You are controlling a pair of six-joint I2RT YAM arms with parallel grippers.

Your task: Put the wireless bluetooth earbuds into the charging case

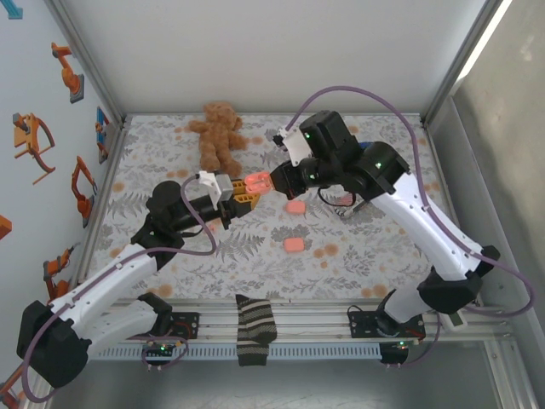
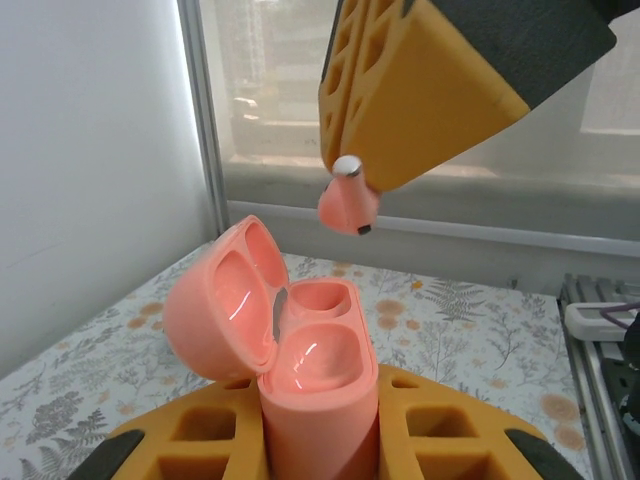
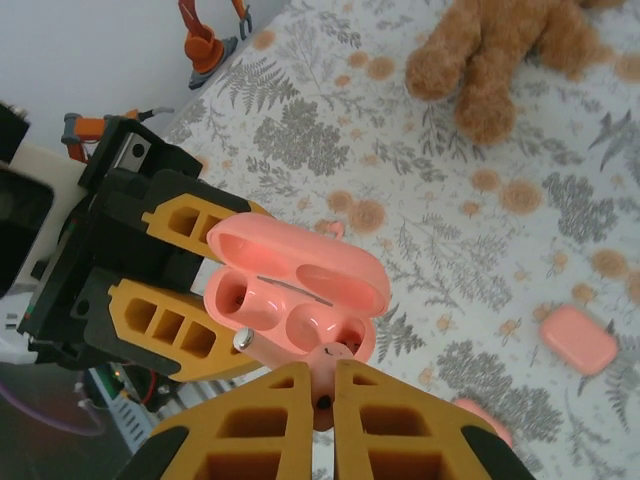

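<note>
**Left:** left end effector [image 1: 240,201] closed on the base of the charging case [image 2: 318,395], held clear of the surface [image 1: 341,256]. Lid hinged open toward the back wall; both wells apparently empty.

**Centre:** one earbud [image 2: 348,204] above the open wells and apart from them, its silver-tipped end up against the finger in the left wrist view.

**Right:** right end effector [image 3: 322,372] pinched shut on that earbud, angled down toward the mouth of the case.

**Further right, flat on the surface:** a spare pink case [image 1: 293,244], well apart from both arms.

**Judged step:** seating of the first earbud, with insertion not yet begun.

**For a clean insertion:**
- Keep the case steady and upright.
- Turn the earbud to match the shape of the chosen well rather than lying across it.
- Line up over one well only, clear of the raised lid.
- Lower slowly and straight, without scraping the rim.
- Release only once seated, to avoid a bounce out of the well.
</note>
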